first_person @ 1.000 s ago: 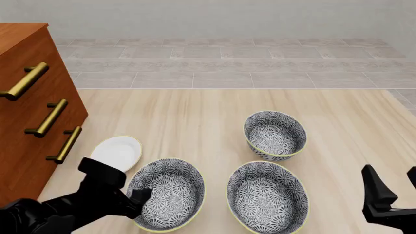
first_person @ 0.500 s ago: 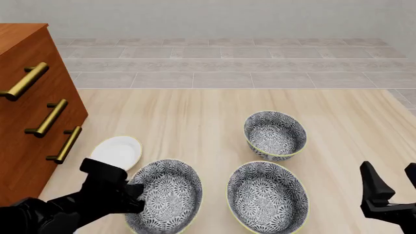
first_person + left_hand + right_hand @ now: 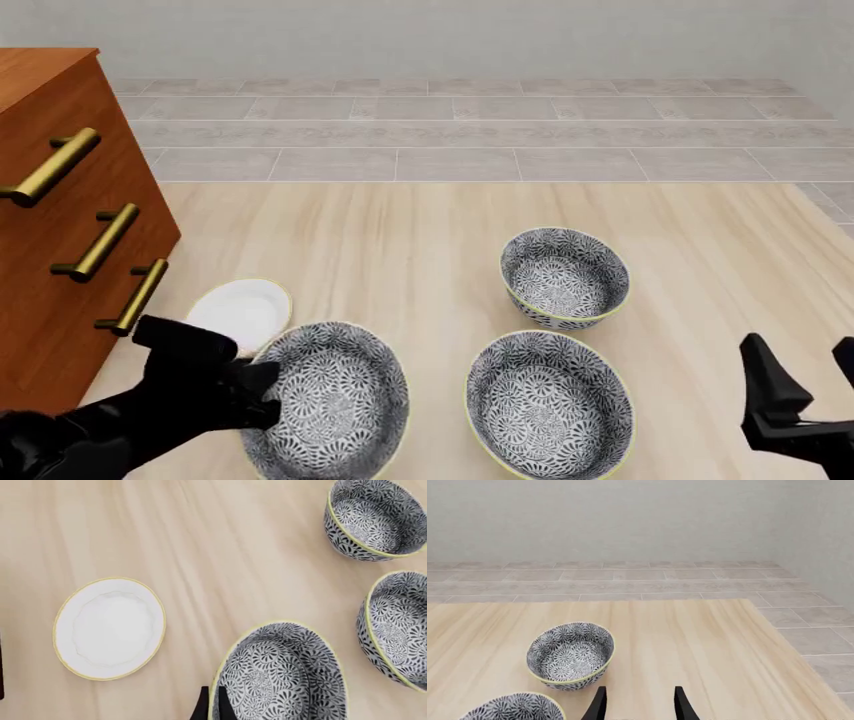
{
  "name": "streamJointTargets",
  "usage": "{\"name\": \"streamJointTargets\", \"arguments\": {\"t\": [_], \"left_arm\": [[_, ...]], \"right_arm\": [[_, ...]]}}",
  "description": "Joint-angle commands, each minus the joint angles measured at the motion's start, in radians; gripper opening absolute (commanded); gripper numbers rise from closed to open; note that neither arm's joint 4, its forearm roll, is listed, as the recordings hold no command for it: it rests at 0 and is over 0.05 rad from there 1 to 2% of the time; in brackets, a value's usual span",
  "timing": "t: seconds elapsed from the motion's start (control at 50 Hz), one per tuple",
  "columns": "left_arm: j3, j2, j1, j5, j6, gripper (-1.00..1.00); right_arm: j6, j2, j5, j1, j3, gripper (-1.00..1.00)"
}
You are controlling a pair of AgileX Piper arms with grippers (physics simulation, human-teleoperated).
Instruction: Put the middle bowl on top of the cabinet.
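Note:
Three patterned bowls with yellow rims are in the front view. The middle bowl (image 3: pixel 327 405), mid-sized, hangs tilted at the near left, and my left gripper (image 3: pixel 256 393) is shut on its left rim. In the left wrist view the fingers (image 3: pixel 202 709) pinch that bowl's (image 3: pixel 283 675) rim. The reddish-brown cabinet (image 3: pixel 54 250) stands at the far left, its top well above the held bowl. My right gripper (image 3: pixel 805 400) waits open at the near right with nothing between its fingers; in its own view the right gripper (image 3: pixel 639 706) is just as bare.
A small white plate (image 3: pixel 242 309) lies between the cabinet and the held bowl. The largest bowl (image 3: pixel 550 405) sits right of the held one, and the smallest bowl (image 3: pixel 565 277) lies behind it. Brass handles (image 3: pixel 96 242) stick out from the cabinet front.
My left gripper has carried the bowl leftward toward the cabinet and a little up, tilting it. The right arm and the other two bowls have stayed put.

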Motion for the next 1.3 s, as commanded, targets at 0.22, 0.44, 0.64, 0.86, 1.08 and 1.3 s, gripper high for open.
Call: {"name": "streamJointTargets", "arguments": {"t": [0.22, 0.44, 0.64, 0.86, 1.08, 1.3], "left_arm": [[-0.058, -0.297, 0.021, 0.205, 0.023, -1.00], [-0.089, -0.367, 0.022, 0.269, 0.024, -1.00], [-0.096, -0.387, 0.022, 0.285, 0.031, -1.00], [-0.103, -0.388, 0.027, 0.294, 0.027, -1.00], [-0.153, -0.429, 0.060, 0.350, 0.038, -1.00], [-0.232, -0.460, 0.096, 0.427, 0.047, -1.00]], "right_arm": [[0.000, -0.052, 0.046, -0.002, 0.000, 1.00], [-0.002, -0.063, 0.053, -0.003, 0.000, 1.00], [0.000, -0.089, 0.077, -0.006, 0.000, 1.00], [0.001, -0.065, 0.055, -0.005, 0.000, 1.00], [0.002, -0.072, 0.059, -0.007, 0.000, 1.00], [0.002, -0.074, 0.056, -0.007, -0.001, 1.00]]}}
